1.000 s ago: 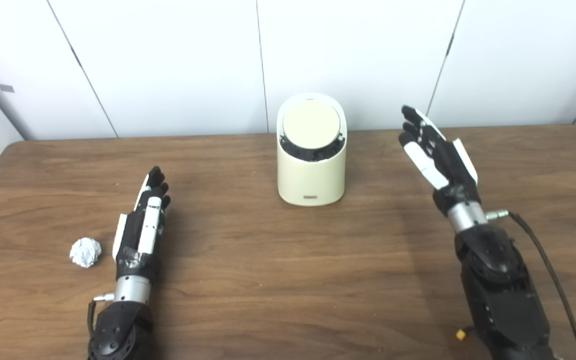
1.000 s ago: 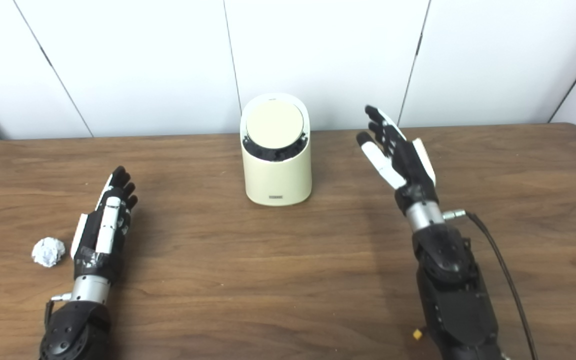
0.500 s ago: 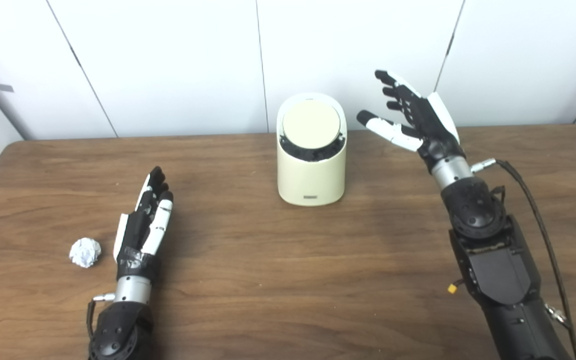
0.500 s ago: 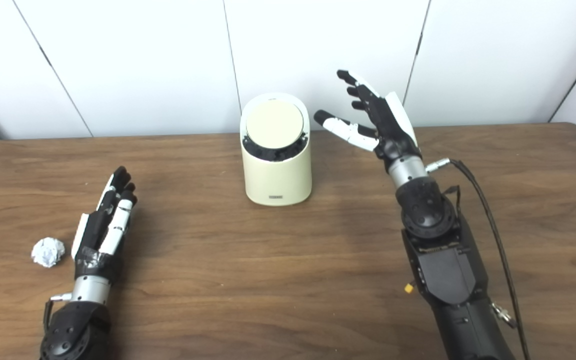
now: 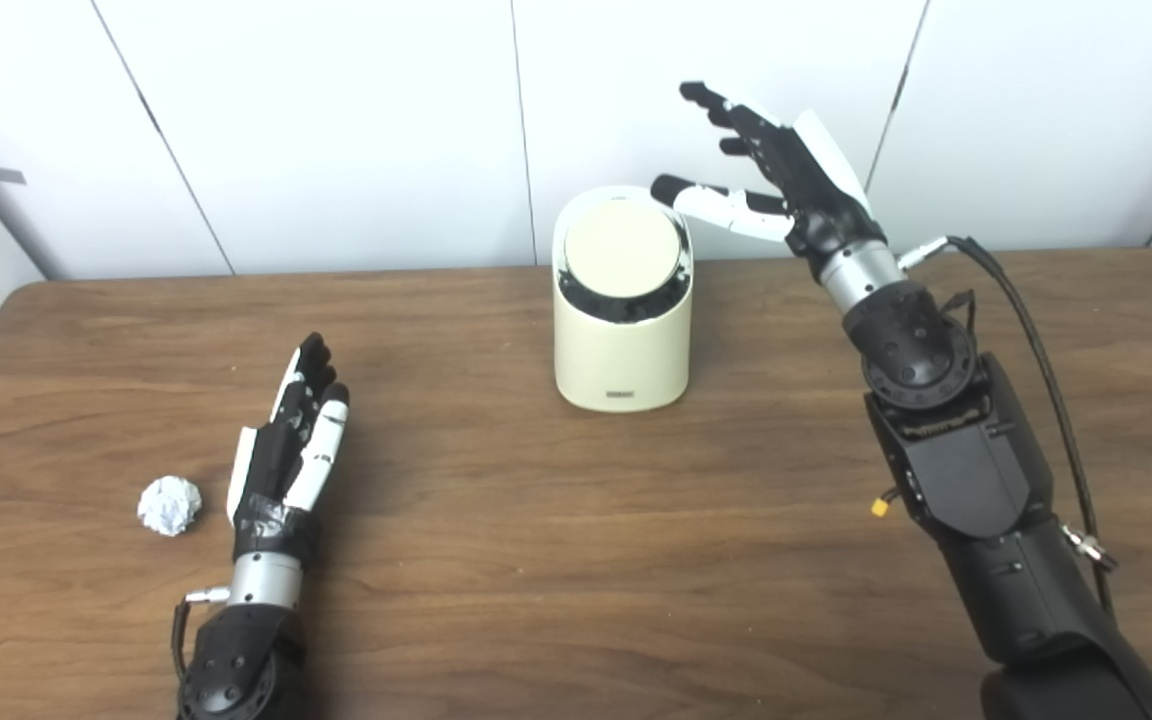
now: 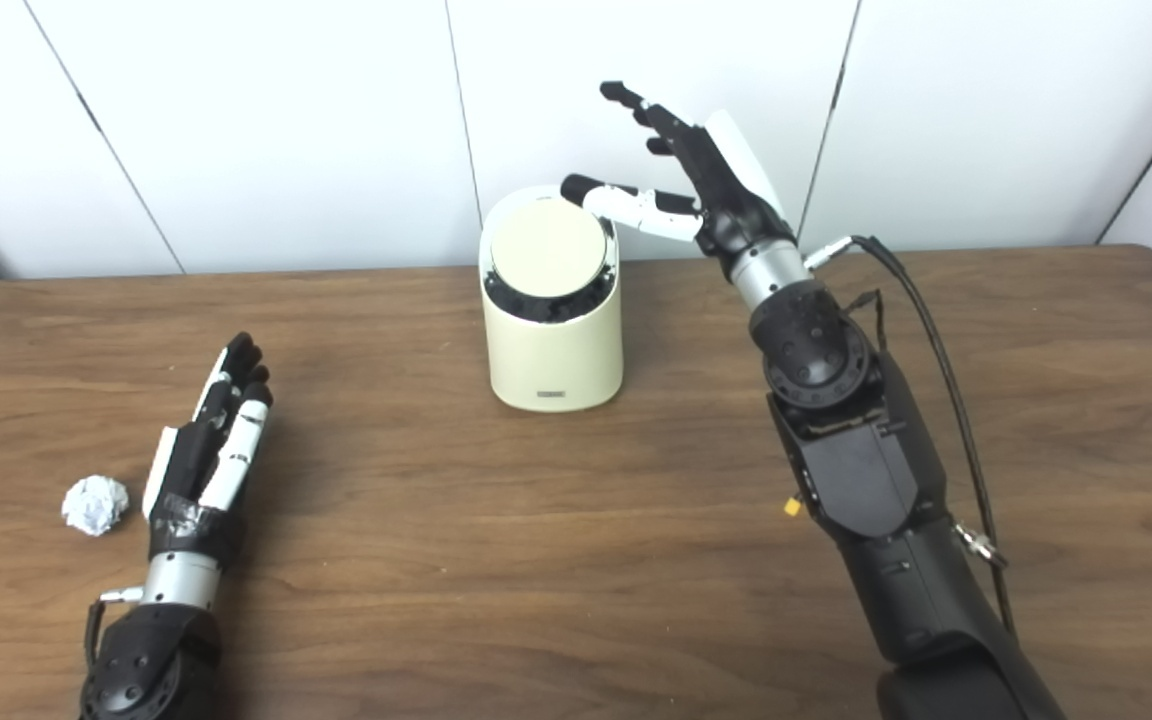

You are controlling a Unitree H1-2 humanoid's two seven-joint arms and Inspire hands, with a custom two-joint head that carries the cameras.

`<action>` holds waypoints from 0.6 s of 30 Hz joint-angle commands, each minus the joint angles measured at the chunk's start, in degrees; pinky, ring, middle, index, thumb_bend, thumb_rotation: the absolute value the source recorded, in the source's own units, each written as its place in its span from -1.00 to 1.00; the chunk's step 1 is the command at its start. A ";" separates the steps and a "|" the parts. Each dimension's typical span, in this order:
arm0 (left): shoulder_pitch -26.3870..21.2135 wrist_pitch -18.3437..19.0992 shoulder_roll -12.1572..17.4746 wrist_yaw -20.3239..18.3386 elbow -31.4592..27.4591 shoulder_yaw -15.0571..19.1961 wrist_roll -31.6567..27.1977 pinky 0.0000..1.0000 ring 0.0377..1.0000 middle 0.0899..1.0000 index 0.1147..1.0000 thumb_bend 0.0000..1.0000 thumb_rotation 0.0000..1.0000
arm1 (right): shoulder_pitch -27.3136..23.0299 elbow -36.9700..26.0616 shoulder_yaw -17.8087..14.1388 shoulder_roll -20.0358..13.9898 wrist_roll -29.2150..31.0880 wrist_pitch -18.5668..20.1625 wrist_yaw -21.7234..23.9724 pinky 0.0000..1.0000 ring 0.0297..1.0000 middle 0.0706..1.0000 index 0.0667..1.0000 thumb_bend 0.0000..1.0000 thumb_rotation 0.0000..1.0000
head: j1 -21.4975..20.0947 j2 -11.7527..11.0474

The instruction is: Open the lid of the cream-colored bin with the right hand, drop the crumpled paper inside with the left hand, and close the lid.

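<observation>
The cream-colored bin (image 5: 622, 340) stands upright at the back middle of the wooden table (image 5: 576, 560). Its round lid (image 5: 622, 249) lies shut and tilted toward me. My right hand (image 5: 776, 165) is raised just right of the bin's top, open with fingers spread. Its thumb tip reaches the lid's upper right rim; I cannot tell whether it touches. A crumpled white paper ball (image 5: 169, 505) lies at the front left. My left hand (image 5: 291, 450) is held open and upright above the table just right of the ball, apart from it.
White wall panels (image 5: 336, 130) rise directly behind the table's far edge, close behind the bin. A black cable (image 5: 1036, 340) loops from my right wrist along the forearm. Bare wood stretches between both arms in front of the bin.
My right hand has risen and swung left from beside the bin to its top rim, thumb spreading out. The left hand has barely shifted. Bin and paper ball stayed put.
</observation>
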 commanded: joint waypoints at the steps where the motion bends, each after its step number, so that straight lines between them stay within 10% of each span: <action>1: 0.38 -1.50 -0.14 -0.17 -0.72 -0.11 -0.15 1.00 1.00 1.00 1.00 -0.54 0.08 | -3.27 0.42 -0.20 0.22 -0.28 -1.99 -0.81 0.70 0.82 0.83 0.74 0.64 0.23 | -0.07 0.07; 18: 0.85 -1.06 -0.36 -0.27 -1.56 0.23 -1.48 1.00 1.00 1.00 1.00 -0.60 0.53 | -5.78 7.30 3.12 0.64 -4.84 -4.85 -2.29 0.68 0.81 0.81 0.73 0.83 0.03 | -0.18 0.11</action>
